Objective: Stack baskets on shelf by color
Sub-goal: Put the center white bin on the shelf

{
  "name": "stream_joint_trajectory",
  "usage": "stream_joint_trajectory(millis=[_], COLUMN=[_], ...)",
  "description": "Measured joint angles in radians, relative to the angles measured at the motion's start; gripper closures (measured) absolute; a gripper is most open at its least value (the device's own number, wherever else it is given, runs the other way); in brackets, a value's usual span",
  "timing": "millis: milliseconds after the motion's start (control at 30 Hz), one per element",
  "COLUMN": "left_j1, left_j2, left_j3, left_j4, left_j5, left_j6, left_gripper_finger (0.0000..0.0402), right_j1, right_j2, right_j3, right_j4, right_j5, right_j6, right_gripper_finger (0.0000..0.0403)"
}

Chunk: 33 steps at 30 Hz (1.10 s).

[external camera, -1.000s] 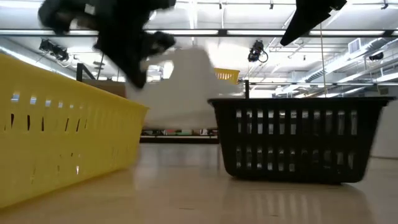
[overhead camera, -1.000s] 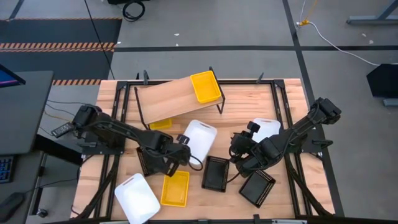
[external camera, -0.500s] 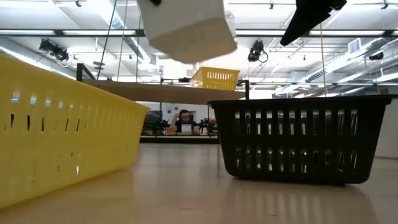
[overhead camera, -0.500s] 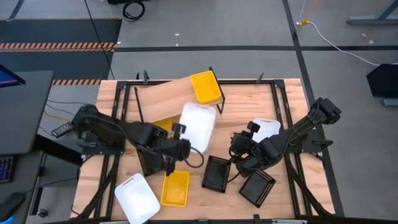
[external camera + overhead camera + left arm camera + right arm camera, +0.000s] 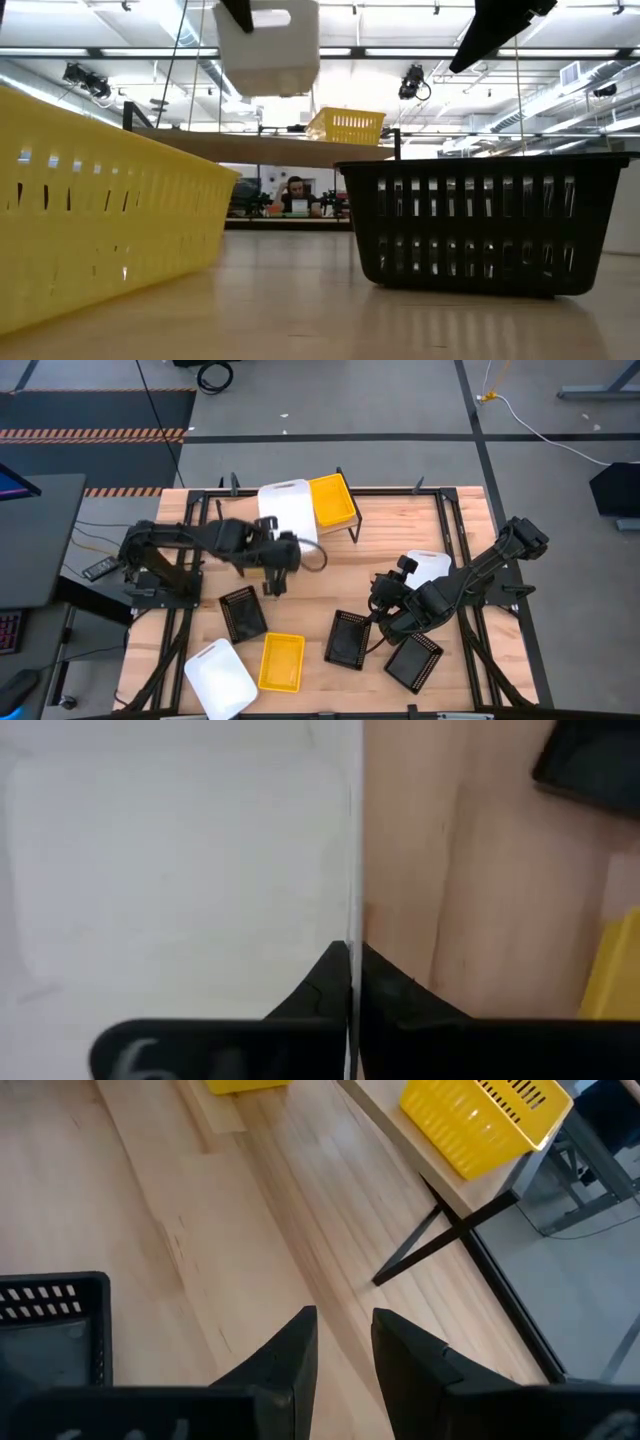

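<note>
My left gripper (image 5: 283, 548) is shut on a white basket (image 5: 287, 510), held high over the shelf (image 5: 250, 148) beside the yellow basket (image 5: 332, 500) that stands on the plank. In the low view the white basket (image 5: 268, 45) hangs above the level of the plank. My right gripper (image 5: 345, 1330) hovers open over the table at the right, above a black basket (image 5: 348, 637), with nothing between its fingers. My left gripper pinches the white basket's near wall at its rim (image 5: 352, 935), one finger (image 5: 318, 985) inside the basket and the other (image 5: 400, 992) outside. The fingers slant down from the left side. The basket hangs clear of shelf and table, mouth up and about level.
On the table lie two more black baskets (image 5: 242, 615) (image 5: 415, 660), a yellow one (image 5: 282, 660) and a white one (image 5: 220, 678) near the front edge. Another white basket (image 5: 428, 565) sits under the right arm. A yellow basket (image 5: 245, 1085) rests by the shelf's legs.
My left gripper has risen and gone toward the table's far edge and the shelf, rolling as it went. The white basket has come up from low over the table's middle, turned about, and now hangs level above the plank beside the yellow basket.
</note>
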Motion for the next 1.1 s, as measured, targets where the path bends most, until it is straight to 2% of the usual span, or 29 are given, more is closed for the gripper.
stream_joint_trajectory(millis=[300,533,767,933,1100], left_j1=[0.215,0.314,0.311,0.263,0.203], left_j2=[0.000,0.001,0.001,-0.012,-0.012], left_j3=[-0.008,-0.037,-0.039,-0.039,-0.039], left_j4=[0.011,-0.018,-0.185,-0.167,-0.170], left_j5=[0.144,0.157,0.161,0.200,0.187], left_j6=[0.027,0.053,0.006,-0.015,-0.032], left_gripper_finger=[0.0395,0.0395,0.0395,0.0395,0.0395], right_j1=[0.006,0.025,0.037,0.037,0.040], right_j2=[0.000,0.000,0.000,0.000,0.000], right_j3=[0.000,0.000,0.000,0.000,0.000], right_j4=[0.011,0.011,0.011,0.011,0.012], right_j5=[-0.007,-0.006,0.000,0.001,0.002], right_j6=[0.000,0.000,0.000,0.000,0.008], right_gripper_finger=[0.0300,0.0300,0.0300,0.0300,0.0300])
